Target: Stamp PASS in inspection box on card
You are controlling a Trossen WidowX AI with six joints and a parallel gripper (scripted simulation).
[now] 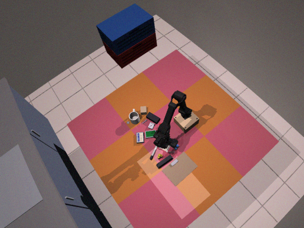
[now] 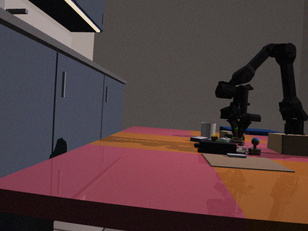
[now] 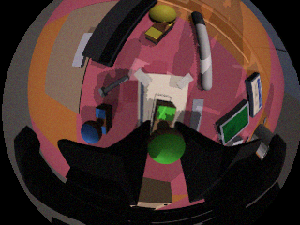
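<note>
- The end effector (image 3: 164,127) is clamped on the green-knobbed stamp (image 3: 167,145), fingers pressed against its stem just under the knob.
- In the wrist view the stamp's base, with a green face, sits over the white card (image 3: 164,88), which lies at 12 o'clock from the knob.
- The exterior view shows the end effector (image 2: 237,131) pointing straight down, the stamp (image 2: 236,129) low over the bench (image 2: 139,173); whether it touches the card cannot be told.
- A yellow-knobbed stamp (image 3: 161,14) stands at 12 o'clock, beyond the card, with a long black bar (image 3: 119,24) at 11 o'clock.
- A blue-knobbed stamp (image 3: 93,131) rests at 9 o'clock.
- A green pad (image 3: 235,123) lies at 3 o'clock, a marker (image 3: 204,51) at 1 o'clock.
- From the top, the arm (image 1: 169,115) reaches from its wooden base (image 1: 194,122) toward 7 o'clock.
</note>
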